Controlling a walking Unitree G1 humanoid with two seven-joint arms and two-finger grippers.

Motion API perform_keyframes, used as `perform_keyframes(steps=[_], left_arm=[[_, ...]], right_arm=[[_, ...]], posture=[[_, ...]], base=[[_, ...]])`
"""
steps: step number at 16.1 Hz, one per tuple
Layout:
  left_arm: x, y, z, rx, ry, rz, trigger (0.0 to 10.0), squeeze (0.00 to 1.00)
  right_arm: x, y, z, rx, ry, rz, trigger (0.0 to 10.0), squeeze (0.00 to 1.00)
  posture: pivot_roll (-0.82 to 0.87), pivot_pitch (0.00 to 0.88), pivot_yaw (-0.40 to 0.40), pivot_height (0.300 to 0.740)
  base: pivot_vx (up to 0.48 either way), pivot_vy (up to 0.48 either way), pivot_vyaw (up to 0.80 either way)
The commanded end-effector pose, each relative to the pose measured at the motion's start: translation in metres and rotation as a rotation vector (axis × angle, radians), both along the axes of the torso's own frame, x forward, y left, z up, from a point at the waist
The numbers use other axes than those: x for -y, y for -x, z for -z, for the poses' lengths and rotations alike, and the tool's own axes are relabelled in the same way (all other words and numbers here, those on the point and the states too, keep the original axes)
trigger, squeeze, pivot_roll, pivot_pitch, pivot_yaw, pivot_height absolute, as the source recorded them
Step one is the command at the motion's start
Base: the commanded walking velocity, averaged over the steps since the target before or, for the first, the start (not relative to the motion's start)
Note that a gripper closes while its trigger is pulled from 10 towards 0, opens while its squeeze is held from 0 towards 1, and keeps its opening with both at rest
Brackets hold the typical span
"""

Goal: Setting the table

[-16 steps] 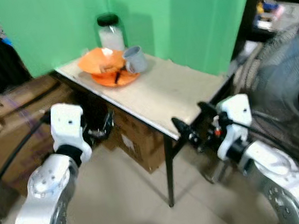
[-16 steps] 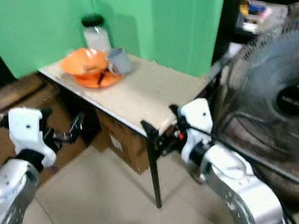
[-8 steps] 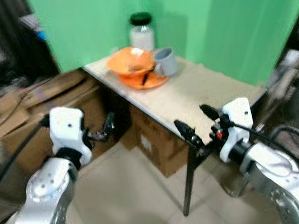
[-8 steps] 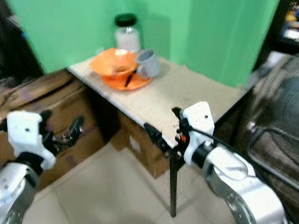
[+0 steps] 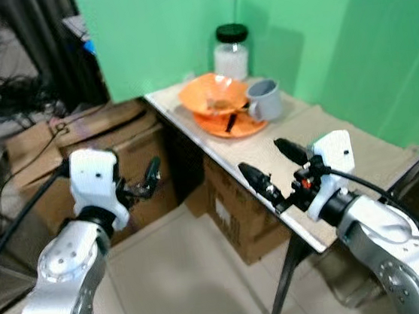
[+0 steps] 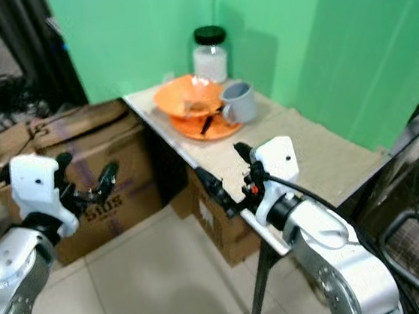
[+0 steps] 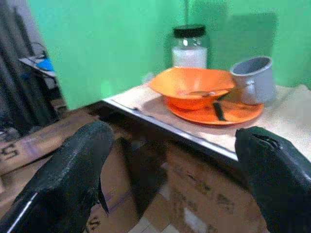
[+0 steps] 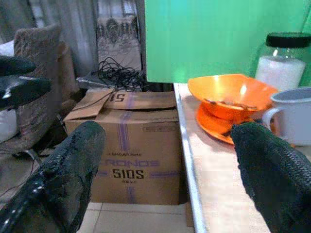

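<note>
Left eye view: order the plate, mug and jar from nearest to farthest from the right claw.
From the right claw:
1. Plate, toward the table's far left end, under the orange bowl.
2. Mug, just behind the plate's right edge.
3. Jar, far corner by the green wall.

Even, fairly bright indoor light falls on the green wall [image 5: 172, 25] and table [image 5: 319, 125], with soft shadows beneath the tabletop. Head views are mildly soft. In both wrist views the near black fingers [image 7: 73, 179] blur out of focus.
</note>
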State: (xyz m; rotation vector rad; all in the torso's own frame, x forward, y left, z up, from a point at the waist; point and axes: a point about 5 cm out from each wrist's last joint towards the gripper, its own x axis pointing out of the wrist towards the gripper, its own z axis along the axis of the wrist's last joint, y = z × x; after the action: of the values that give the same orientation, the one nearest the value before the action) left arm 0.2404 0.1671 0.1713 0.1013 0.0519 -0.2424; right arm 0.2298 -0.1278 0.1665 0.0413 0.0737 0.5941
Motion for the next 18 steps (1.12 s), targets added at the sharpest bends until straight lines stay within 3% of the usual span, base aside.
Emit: perform_keyframes(steps=[1, 8, 9, 10, 14, 16, 18], left_arm=[[0.001, 0.001, -0.001, 0.002, -0.013, 0.008, 10.0, 0.00], [0.000, 0.001, -0.002, 0.000, -0.016, 0.017, 10.0, 0.00], [0.001, 0.000, -0.004, 0.006, -0.012, 0.021, 10.0, 0.00], [0.000, -0.001, -0.005, 0.007, -0.014, 0.022, 10.0, 0.00], [0.000, -0.001, -0.005, 0.008, -0.015, 0.020, 10.0, 0.00], [-0.001, -0.003, -0.007, 0.012, -0.040, 0.067, 10.0, 0.00], [0.000, -0.004, -0.011, 0.020, -0.040, 0.071, 10.0, 0.00]], right_arm=[[0.001, 0.000, -0.004, 0.021, -0.006, -0.008, 10.0, 1.00], [-0.001, 0.003, -0.003, 0.020, -0.013, -0.032, 10.0, 1.00], [0.001, 0.000, -0.008, 0.028, -0.057, 0.001, 10.0, 0.38], [0.001, 0.000, -0.011, 0.032, -0.074, 0.016, 10.0, 0.00], [0.001, -0.001, -0.013, 0.035, -0.085, 0.023, 10.0, 0.00], [0.004, -0.007, -0.019, 0.010, -0.161, 0.095, 10.0, 0.00], [0.007, -0.013, -0.022, 0.022, -0.167, 0.169, 10.0, 0.00]], posture=[[0.14, 0.000, 0.029, 0.740], [0.14, 0.000, 0.033, 0.740], [0.14, 0.000, 0.034, 0.740], [0.14, 0.000, 0.038, 0.740], [0.14, 0.000, 0.039, 0.740], [0.13, 0.000, 0.044, 0.740], [0.14, 0.000, 0.043, 0.740]], base=[[0.289, 0.000, 0.00], [0.284, 0.000, 0.57], [0.281, 0.000, 0.00], [0.285, 0.000, 0.00], [0.285, 0.000, 0.00], [0.283, 0.000, 0.00], [0.283, 0.000, 0.00]])
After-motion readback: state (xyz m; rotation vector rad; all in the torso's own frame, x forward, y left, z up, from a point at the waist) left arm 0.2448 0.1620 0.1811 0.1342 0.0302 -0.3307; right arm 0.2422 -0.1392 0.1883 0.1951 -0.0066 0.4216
